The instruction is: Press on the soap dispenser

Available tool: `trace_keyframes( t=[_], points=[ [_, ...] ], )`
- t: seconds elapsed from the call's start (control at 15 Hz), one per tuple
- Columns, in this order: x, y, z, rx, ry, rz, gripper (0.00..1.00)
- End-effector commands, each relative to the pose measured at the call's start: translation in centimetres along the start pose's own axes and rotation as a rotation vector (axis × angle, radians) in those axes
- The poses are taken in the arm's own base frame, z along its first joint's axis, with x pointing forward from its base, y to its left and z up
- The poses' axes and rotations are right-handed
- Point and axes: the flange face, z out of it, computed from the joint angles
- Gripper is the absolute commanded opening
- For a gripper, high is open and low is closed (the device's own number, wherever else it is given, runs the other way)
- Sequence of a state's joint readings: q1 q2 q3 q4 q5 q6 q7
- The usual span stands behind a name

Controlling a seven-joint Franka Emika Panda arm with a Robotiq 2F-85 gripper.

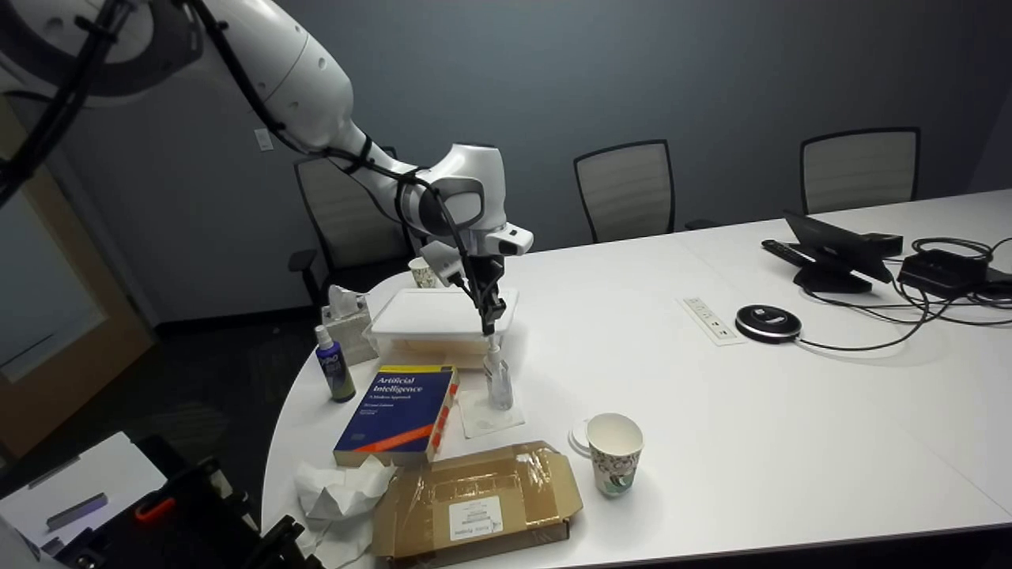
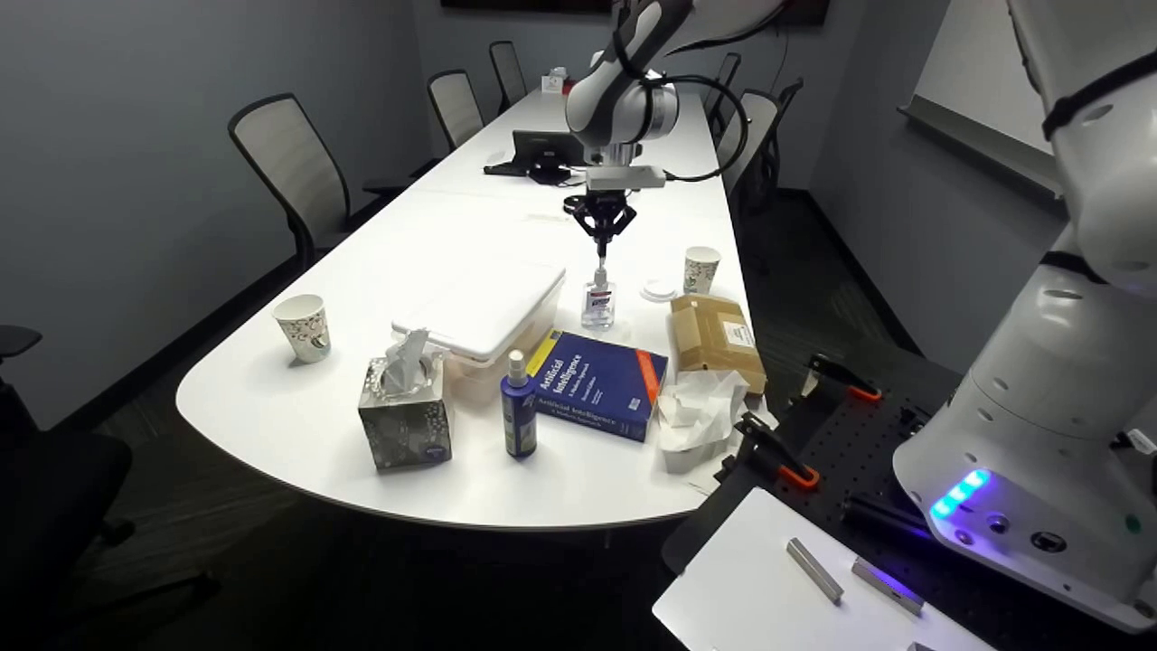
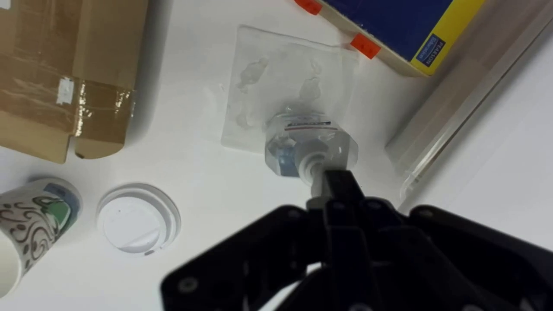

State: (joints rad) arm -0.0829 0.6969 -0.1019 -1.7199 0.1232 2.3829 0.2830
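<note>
Working inboard of the rounded end of the bench [image 1: 751, 427], mind the lidded tub [image 1: 435, 310]: stray sideways and you could clip it. Carton [image 1: 482, 498] lies near the robot-side edge. Gripper [image 2: 602, 253]: jaws narrow, tips together over the soap dispenser [image 2: 597, 307], upright between tub and carton. Push off-centre and you may topple it. Pump top [image 3: 313, 162] slim; contact unclear, tips could skate off.

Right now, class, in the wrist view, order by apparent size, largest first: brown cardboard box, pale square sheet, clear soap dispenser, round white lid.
1. Cardboard box, cut off by the frame
2. Square sheet, partly covered
3. Soap dispenser and lid: too alike to rank, dispenser's top nearer the camera
</note>
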Motion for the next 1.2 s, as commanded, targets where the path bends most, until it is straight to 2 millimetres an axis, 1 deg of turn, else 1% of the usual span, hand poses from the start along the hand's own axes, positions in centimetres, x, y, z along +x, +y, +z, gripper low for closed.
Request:
trace_keyframes(
  t=[0.0, 0.33, 0.53, 0.73, 1.0, 1.13],
  points=[
    [0.3, 0.0, 0.4, -0.011, -0.004, 0.033, 0.0],
    [-0.2, -0.5, 1.5, -0.005, -0.015, 0.029, 0.0],
    [-0.4, -0.6, 2.6, -0.013, -0.029, 0.032, 0.0],
    [-0.5, -0.6, 3.2, -0.017, -0.035, 0.033, 0.0],
    [-0.6, -0.7, 3.5, -0.016, -0.04, 0.044, 0.0],
    [-0.5, -0.7, 3.4, -0.014, -0.038, 0.047, 0.0]
  ],
)
